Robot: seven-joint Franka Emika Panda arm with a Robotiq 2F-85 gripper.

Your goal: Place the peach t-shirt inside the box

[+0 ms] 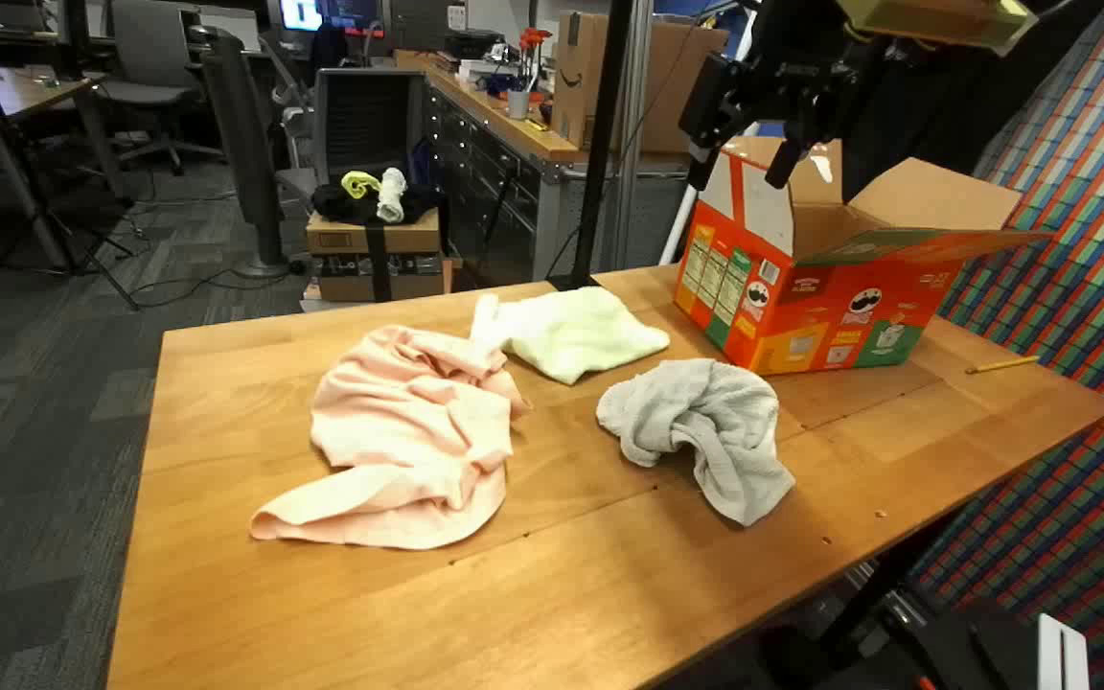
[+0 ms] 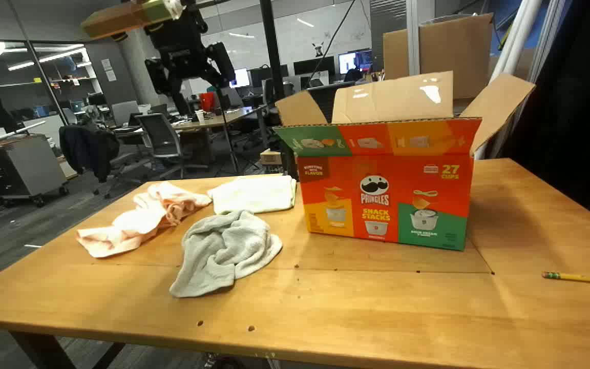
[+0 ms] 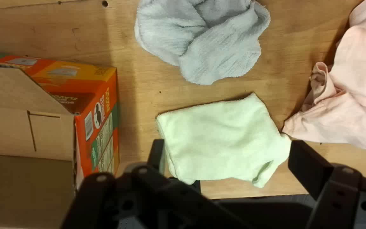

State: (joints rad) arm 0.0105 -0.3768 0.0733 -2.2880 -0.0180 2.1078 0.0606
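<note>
The peach t-shirt [image 1: 408, 431] lies crumpled on the wooden table. It also shows in an exterior view [image 2: 144, 218] and at the right edge of the wrist view [image 3: 357, 95], partly cut off. The box [image 1: 801, 321] is an orange Pringles carton with its top flaps open. Its front shows in an exterior view [image 2: 382, 200] and its side and part of its inside in the wrist view [image 3: 98, 124]. My gripper [image 1: 742, 171] is open and empty, high above the table. In the wrist view my fingers [image 3: 227, 156] stand wide apart over the pale green cloth, left of the peach t-shirt.
The pale green cloth [image 1: 576, 333] lies folded between the peach t-shirt and the box. A grey cloth [image 1: 705, 422] lies crumpled beside them. A pencil [image 1: 1002, 365] lies near the box. A black post [image 1: 600, 144] stands at the table's edge by the green cloth.
</note>
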